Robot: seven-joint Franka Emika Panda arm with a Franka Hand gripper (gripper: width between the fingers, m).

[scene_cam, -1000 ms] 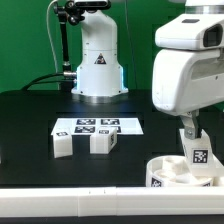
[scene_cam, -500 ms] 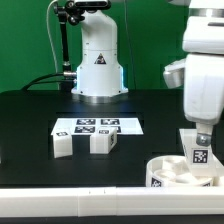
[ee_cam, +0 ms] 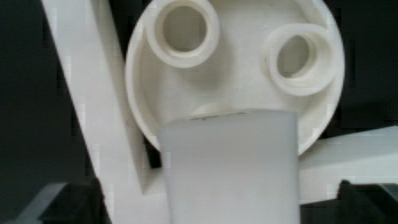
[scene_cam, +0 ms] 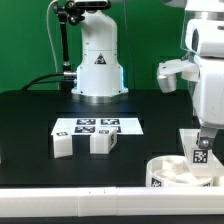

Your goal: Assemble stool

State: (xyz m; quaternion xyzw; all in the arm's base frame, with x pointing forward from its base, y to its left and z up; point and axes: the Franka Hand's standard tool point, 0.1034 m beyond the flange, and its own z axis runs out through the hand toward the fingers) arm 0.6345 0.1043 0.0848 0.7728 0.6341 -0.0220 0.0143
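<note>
Black-and-white square tags (scene_cam: 200, 155) on leg blocks (scene_cam: 62, 145), seat disc (scene_cam: 166, 170), marker board (scene_cam: 132, 127)

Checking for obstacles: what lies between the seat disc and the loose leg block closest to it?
Nothing: the exterior view shows only bare black table between that leg block and the seat disc.
</note>
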